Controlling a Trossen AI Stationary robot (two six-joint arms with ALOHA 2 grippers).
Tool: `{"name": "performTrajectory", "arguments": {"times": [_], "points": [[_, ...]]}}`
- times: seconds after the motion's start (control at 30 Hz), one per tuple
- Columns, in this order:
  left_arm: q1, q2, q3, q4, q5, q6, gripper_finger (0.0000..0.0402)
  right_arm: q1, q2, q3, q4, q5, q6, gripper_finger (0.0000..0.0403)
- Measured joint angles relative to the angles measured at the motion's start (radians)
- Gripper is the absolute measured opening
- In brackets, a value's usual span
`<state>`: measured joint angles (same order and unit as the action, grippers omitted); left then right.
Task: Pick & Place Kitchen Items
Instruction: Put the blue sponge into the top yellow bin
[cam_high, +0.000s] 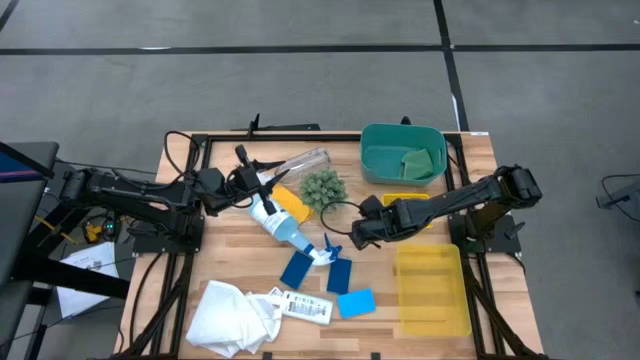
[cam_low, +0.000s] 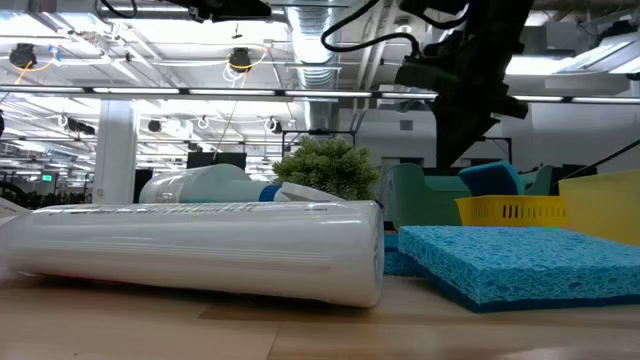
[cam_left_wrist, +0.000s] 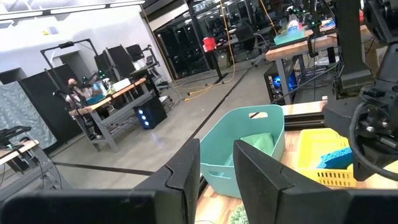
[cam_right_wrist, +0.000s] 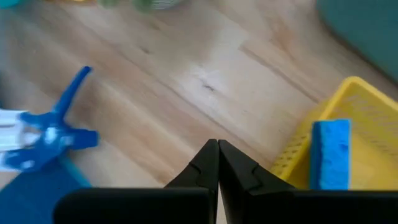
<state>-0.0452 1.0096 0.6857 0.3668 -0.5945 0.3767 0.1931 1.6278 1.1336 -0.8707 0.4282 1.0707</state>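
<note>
The clear spray bottle (cam_high: 283, 228) lies on its side mid-table, its blue trigger (cam_right_wrist: 55, 134) toward the near edge. A clear cup (cam_high: 301, 161) lies behind it, next to a yellow sponge (cam_high: 293, 204). Blue sponges (cam_high: 297, 268) (cam_high: 356, 302) lie near the front, and a white cloth (cam_high: 232, 315) is at the front left. My left gripper (cam_high: 265, 188) (cam_left_wrist: 217, 168) hovers level above the bottle's base, only slightly open. My right gripper (cam_high: 353, 238) (cam_right_wrist: 217, 149) is shut on nothing. It points down over bare wood, right of the trigger.
A teal bin (cam_high: 402, 152) at the back right holds a green sponge (cam_high: 416, 160). A small yellow basket (cam_right_wrist: 348, 118) holds a blue sponge (cam_right_wrist: 329, 152). A larger yellow bin (cam_high: 430, 290) stands at the front right. A spiky plant ball (cam_high: 323, 187) sits mid-table. A white labelled tube (cam_low: 200, 245) lies near the front.
</note>
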Motion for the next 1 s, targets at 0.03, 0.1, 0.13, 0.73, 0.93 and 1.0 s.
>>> {"name": "performTrajectory", "arguments": {"times": [0.03,0.1,0.13,0.73,0.93,1.0], "points": [[0.000,0.000,0.000,0.000,0.000,0.000,0.0092,-0.002,0.008,0.003,0.015,-0.009,-0.009,0.0000],[0.000,0.000,0.000,0.000,0.000,0.000,0.0092,-0.008,0.022,0.002,0.024,-0.022,-0.022,0.0000],[0.000,0.000,0.000,0.000,0.000,0.000,0.0092,-0.012,0.021,-0.001,0.009,-0.024,-0.025,0.0000],[0.000,0.000,0.000,-0.003,0.000,0.000,0.0092,-0.026,0.017,0.002,-0.048,-0.026,0.025,0.0000],[0.000,0.000,0.000,-0.003,0.000,0.000,0.0092,-0.033,0.017,0.003,-0.127,-0.031,0.047,0.0000],[0.000,0.000,0.000,-0.004,0.000,0.000,0.0092,-0.041,0.017,0.003,-0.309,-0.004,0.174,0.0000]]}}
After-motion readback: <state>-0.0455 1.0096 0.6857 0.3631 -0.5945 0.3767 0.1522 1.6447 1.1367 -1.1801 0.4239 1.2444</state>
